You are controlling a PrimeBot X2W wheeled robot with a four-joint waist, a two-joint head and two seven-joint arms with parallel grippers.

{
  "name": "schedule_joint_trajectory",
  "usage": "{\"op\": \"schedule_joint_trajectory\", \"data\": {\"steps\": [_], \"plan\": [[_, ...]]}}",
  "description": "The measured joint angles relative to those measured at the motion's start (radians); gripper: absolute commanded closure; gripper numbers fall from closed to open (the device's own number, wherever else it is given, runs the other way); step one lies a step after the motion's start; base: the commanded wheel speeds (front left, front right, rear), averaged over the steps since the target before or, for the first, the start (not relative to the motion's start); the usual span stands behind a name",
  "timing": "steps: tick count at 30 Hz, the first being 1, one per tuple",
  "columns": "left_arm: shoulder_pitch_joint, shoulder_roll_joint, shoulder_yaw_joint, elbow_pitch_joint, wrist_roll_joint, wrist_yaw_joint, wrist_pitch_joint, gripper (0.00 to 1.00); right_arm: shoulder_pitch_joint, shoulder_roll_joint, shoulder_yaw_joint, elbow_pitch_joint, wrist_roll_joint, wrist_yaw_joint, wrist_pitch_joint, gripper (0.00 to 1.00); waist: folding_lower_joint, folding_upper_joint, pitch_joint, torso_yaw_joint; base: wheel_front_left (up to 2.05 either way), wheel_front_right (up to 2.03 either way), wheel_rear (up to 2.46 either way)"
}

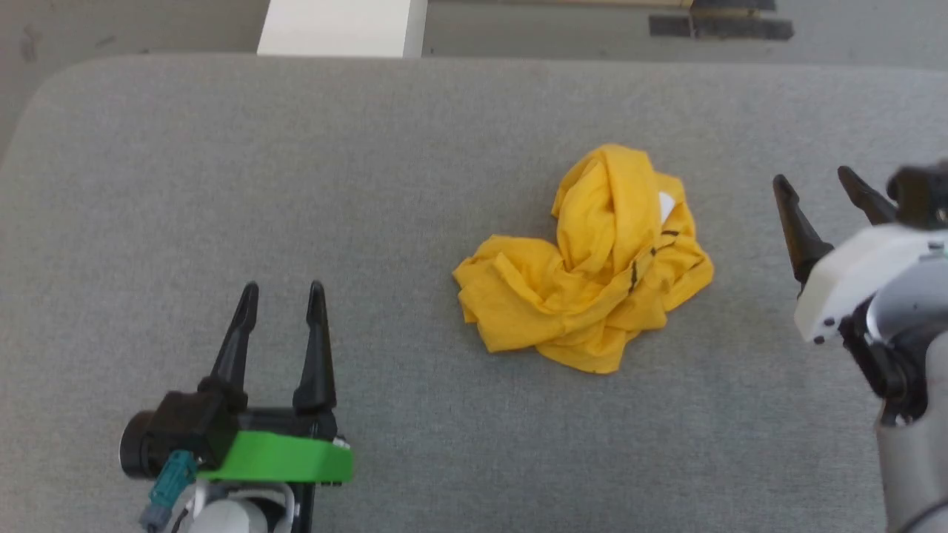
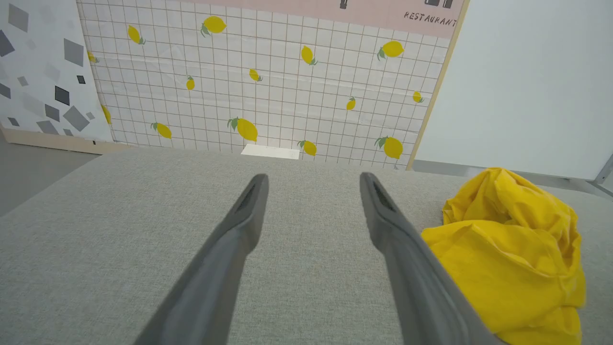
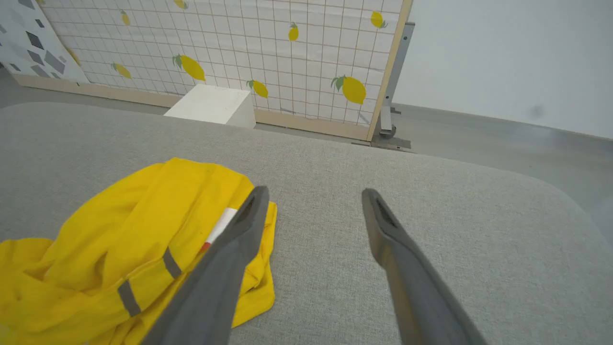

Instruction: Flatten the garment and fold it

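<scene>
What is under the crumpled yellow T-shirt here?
The crumpled bright yellow T-shirt lies directly on the grey fabric-covered surface, which shows all around it. The patch beneath the heap is covered, so anything lying there cannot be seen.

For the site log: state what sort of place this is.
Probably a staged robot test room rather than a real home: a grey fabric-covered surface, a lemon-print backdrop panel propped up behind it, and a plain white block at the panel's foot.

My left jaws are two long black tapering fingers (image 1: 317, 348) on a bright green bracket (image 1: 281, 457), teal plug (image 1: 172, 480) beside; my right wrist housing (image 1: 859, 281) is white, dark-screwed.
</scene>
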Motion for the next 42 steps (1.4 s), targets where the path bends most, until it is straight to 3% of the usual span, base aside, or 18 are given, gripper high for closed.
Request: {"op": "schedule_joint_trajectory", "data": {"steps": [9,16,17,18,19,29,36,42], "plan": [[-0.08,-0.062,0.021,0.038,0.036,-0.078,0.0,0.0,-0.074,-0.078,0.088,0.107,0.09,0.0,0.332,0.0,0.0001,0.0,0.109,0.047,0.0,0.0,0.0],[-0.089,-0.091,0.032,0.068,0.06,-0.106,-0.001,0.0,-0.067,-0.102,0.125,0.149,0.127,0.0,0.429,0.0,0.0001,0.0,0.149,0.107,0.0,0.0,0.0],[-0.089,-0.093,0.034,0.071,0.06,-0.109,-0.001,0.0,-0.067,-0.103,0.121,0.151,0.127,0.0,0.428,0.25,0.0001,0.0,0.151,0.113,0.0,0.0,0.0],[-0.089,-0.095,0.037,0.074,0.061,-0.11,-0.001,0.0,-0.067,-0.106,0.121,0.153,0.123,0.0,0.414,0.91,0.0,0.0,0.152,0.12,0.0,0.0,0.0],[-0.089,-0.096,0.041,0.078,0.062,-0.11,-0.001,0.0,-0.066,-0.108,0.121,0.156,0.119,0.0,0.393,1.0,0.0001,0.0001,0.15,0.124,0.0,0.0,0.0],[-0.044,-0.102,0.077,0.113,0.078,-0.127,-0.001,0.0,-0.089,-0.115,0.106,0.144,0.154,0.0,0.159,1.0,0.0001,0.0,0.06,0.119,0.0,0.0,0.0],[0.008,-0.105,0.086,0.113,0.079,-0.132,-0.001,0.0,-0.066,-0.164,-0.121,0.04,0.153,0.0,0.156,1.0,0.0001,0.0,-0.039,0.08,0.0,0.0,0.0],[0.029,-0.106,0.089,0.115,0.082,-0.136,-0.001,0.0,0.223,-0.118,-0.319,-0.03,0.083,0.0,0.237,1.0,0.0001,0.0001,-0.072,0.051,0.0,0.0,0.0]]}}
